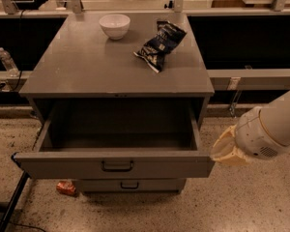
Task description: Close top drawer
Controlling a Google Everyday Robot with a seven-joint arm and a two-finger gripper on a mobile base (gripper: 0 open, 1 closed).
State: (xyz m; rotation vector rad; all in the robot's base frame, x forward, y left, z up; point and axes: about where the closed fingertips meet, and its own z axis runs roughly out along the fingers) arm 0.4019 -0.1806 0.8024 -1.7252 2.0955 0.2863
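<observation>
The top drawer of the grey metal cabinet is pulled far out. Its inside shows nothing in it. Its flat front panel carries a dark rectangular pull handle. My gripper is at the right, just beside the right end of the drawer's front panel, at about the panel's height. The white arm segment reaches in from the right edge.
A white bowl and a dark snack bag lie on the cabinet top. A lower drawer is shut. A small red object lies on the speckled floor at left. A water bottle stands on the left rail.
</observation>
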